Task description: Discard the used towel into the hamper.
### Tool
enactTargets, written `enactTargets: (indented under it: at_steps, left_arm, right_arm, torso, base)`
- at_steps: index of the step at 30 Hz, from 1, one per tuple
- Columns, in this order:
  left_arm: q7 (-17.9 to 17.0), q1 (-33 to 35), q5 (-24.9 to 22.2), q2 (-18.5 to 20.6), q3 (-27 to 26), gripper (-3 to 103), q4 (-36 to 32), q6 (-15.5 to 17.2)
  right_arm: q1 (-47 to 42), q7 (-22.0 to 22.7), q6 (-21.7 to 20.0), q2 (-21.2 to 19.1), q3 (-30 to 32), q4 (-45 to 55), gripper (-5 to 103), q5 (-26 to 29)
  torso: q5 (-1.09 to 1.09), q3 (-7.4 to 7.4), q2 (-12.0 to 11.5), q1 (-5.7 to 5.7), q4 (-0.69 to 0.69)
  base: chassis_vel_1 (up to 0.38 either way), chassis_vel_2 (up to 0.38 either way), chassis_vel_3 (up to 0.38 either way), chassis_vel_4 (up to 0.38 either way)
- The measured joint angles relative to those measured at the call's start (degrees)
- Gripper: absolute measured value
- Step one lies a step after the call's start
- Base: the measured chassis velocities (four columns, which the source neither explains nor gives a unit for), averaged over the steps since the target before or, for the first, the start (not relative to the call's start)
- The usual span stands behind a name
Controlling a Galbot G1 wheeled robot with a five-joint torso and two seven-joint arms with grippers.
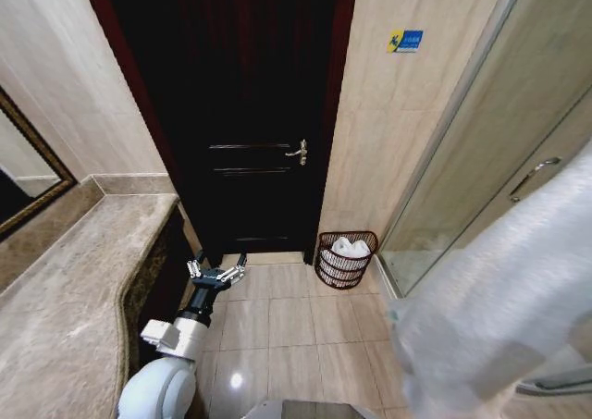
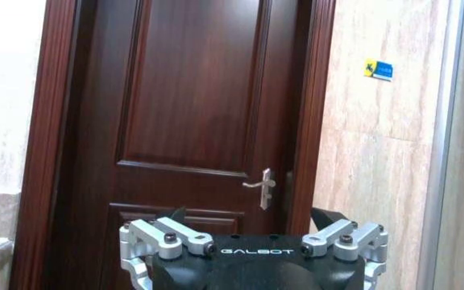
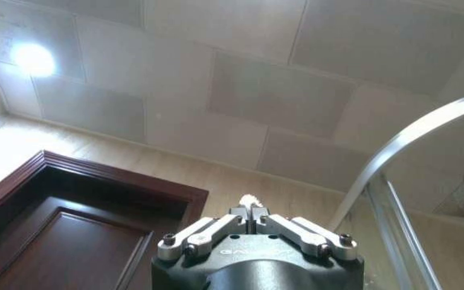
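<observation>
Ahead, hamper (image 1: 346,260) w/ white towel (image 1: 351,247) by dark door (image 1: 242,114); left gripper (image 1: 217,272) jaws spread, right gripper (image 3: 251,219) jaws pinching white scrap.

Left tool (image 1: 217,273) held low, fingers spread; right tool (image 3: 251,212) raised, seemingly pinched closed.

We see the hamper (image 1: 346,259), dark red-brown ribbed basket, upright on floor tiles by the door, white towels (image 1: 351,247) inside, a large white towel (image 1: 495,299) blurred at right.

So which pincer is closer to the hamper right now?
Left, likely. The left pincer sits low by the counter, left of the hamper; the right pincer is raised toward the ceiling, clamping the towel.
</observation>
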Motion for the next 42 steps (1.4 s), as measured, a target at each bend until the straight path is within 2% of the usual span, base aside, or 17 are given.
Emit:
enactTargets:
  at_steps: [12, 21, 23, 24, 26, 28, 31, 33, 35, 42]
  left_arm:
    - [0.0, 0.01, 0.0, 0.0, 0.0, 100, 0.0, 0.0]
    - [0.0, 0.0, 0.0, 0.0, -0.01, 100, 0.0, 0.0]
    - [0.0, -0.01, 0.0, 0.0, -0.01, 100, 0.0, 0.0]
    - [0.0, -0.01, 0.0, 0.0, 0.0, 100, 0.0, 0.0]
    - [0.0, -0.02, 0.0, 0.0, 0.0, 100, 0.0, 0.0]
    - [0.0, -0.01, 0.0, 0.0, 0.0, 100, 0.0, 0.0]
    - [0.0, -0.01, 0.0, 0.0, 0.0, 100, 0.0, 0.0]
    - [0.0, 0.01, 0.0, 0.0, 0.0, 100, 0.0, 0.0]
    - [0.0, 0.02, 0.0, 0.0, 0.0, 100, 0.0, 0.0]
    - [0.0, 0.01, 0.0, 0.0, 0.0, 100, 0.0, 0.0]
  right_arm:
    - [1.53, 0.6, -0.73, -0.49, -1.99, 0.01, 2, -1.81]
    - [1.06, 0.69, -0.11, -0.81, -2.18, 0.02, 2, -1.71]
    - [1.07, 0.81, 0.33, -1.16, -2.34, 0.01, 2, -1.8]
    - [1.01, 0.79, 0.59, -1.26, -2.36, 0.01, 2, -1.93]
    - [0.95, 0.7, 0.77, -1.29, -2.36, 0.0, 2, -2.28]
    - [0.82, 0.68, 0.82, -1.31, -2.11, -0.01, 2, -2.83]
    - [0.58, 0.62, 0.4, -1.2, -1.68, 0.0, 2, -2.53]
    - [0.61, 0.49, 0.19, -1.15, -1.57, 0.0, 2, -2.28]
    - [0.74, 0.46, 0.16, -1.16, -1.57, 0.0, 2, -2.2]
    - [1.02, -0.1, 0.17, -1.49, -0.95, 0.01, 2, -1.48]
  torso:
    - [0.0, -0.01, 0.01, -0.02, 0.01]
    - [-0.02, 0.01, 0.0, 0.02, 0.03]
    - [0.03, 0.02, -0.01, 0.05, 0.05]
    - [-0.04, 0.02, -0.02, 0.08, 0.03]
    - [-0.04, 0.03, -0.03, 0.1, 0.03]
    - [0.06, 0.02, -0.03, 0.07, 0.01]
    - [-0.05, 0.01, -0.02, 0.02, -0.03]
    - [0.03, -0.01, 0.0, -0.04, 0.0]
    - [-0.01, -0.02, 0.01, -0.06, 0.02]
    - [0.0, -0.02, 0.02, -0.05, 0.0]
  base:
    - [-0.041, 0.035, 0.042, -0.037]
    - [-0.19, 0.196, 0.197, -0.184]
    - [-0.208, 0.211, 0.211, -0.194]
    - [-0.21, 0.128, 0.159, -0.172]
    - [-0.19, 0.128, 0.118, -0.084]
    - [-0.104, 0.066, 0.049, 0.047]
    - [-0.016, -0.001, -0.02, 0.002]
    - [0.049, -0.011, -0.02, 0.021]
    - [0.088, -0.023, -0.047, 0.042]
    - [0.011, -0.004, -0.011, 0.01]
